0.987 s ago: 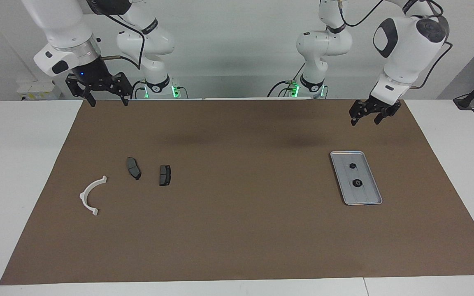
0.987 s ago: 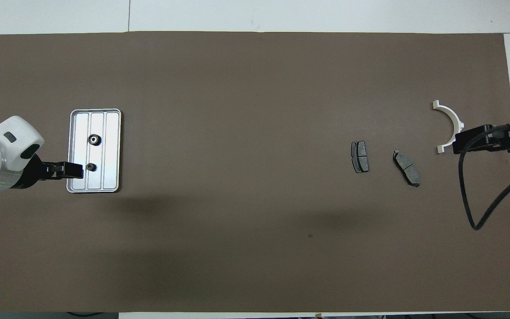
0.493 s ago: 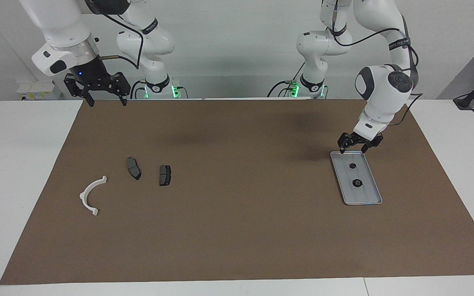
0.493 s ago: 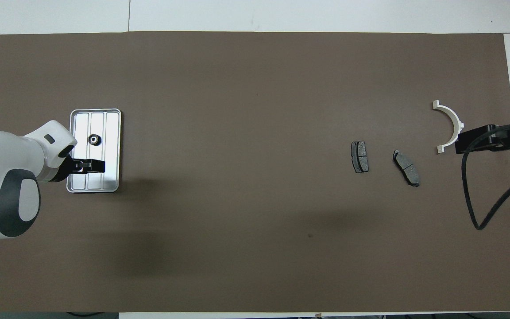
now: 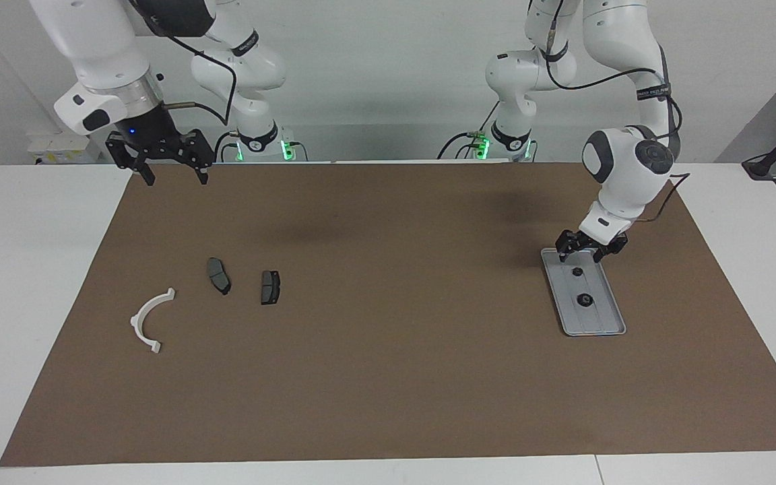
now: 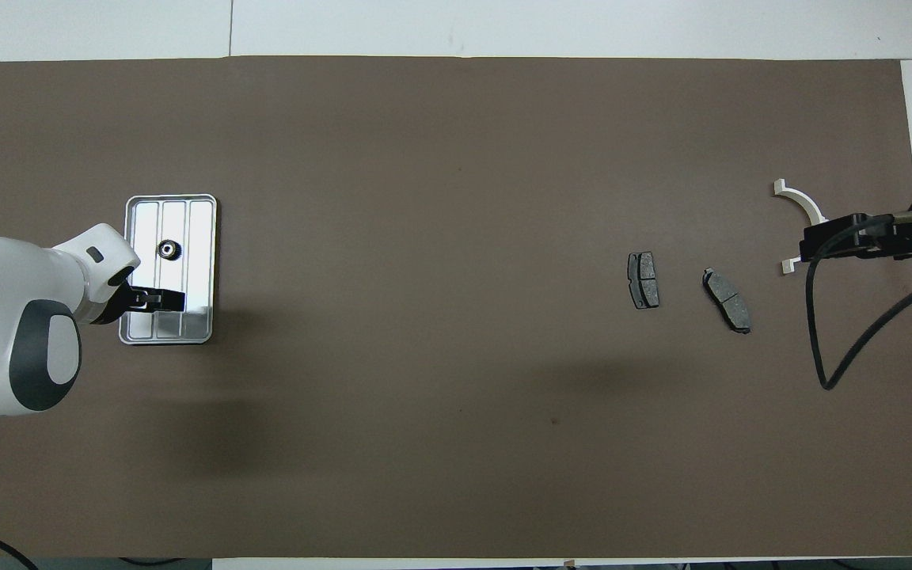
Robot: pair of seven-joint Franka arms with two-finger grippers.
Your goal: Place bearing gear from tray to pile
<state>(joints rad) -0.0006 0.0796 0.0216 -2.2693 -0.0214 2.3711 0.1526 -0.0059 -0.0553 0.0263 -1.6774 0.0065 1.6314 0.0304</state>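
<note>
The silver-grey tray [image 5: 602, 322] lies toward the left arm's end of the table and also shows in the overhead view [image 6: 199, 226]. Two small black bearing gears sit in it. One gear [image 5: 576, 272] is nearer the robots. The other gear [image 5: 584, 300] is farther and also shows from above [image 6: 167, 250]. My left gripper [image 5: 579, 256] is open and low over the tray's end nearest the robots, just above the nearer gear. From above, the left gripper [image 6: 161, 299] hides that gear. The pile is a white half-ring bracket [image 5: 147, 321] and two dark brake pads [image 5: 219, 275] [image 5: 270, 287].
A brown mat [image 5: 388, 377] covers most of the white table. My right gripper [image 5: 174, 174] is open and waits high over the right arm's end of the mat. From above, the right gripper [image 6: 818, 240] covers part of the bracket [image 6: 803, 202]. The pads [image 6: 644, 279] [image 6: 727, 300] lie beside it.
My left gripper has come down from higher up to just above the tray's nearer gear. My right gripper has shifted slightly. The parts have not moved.
</note>
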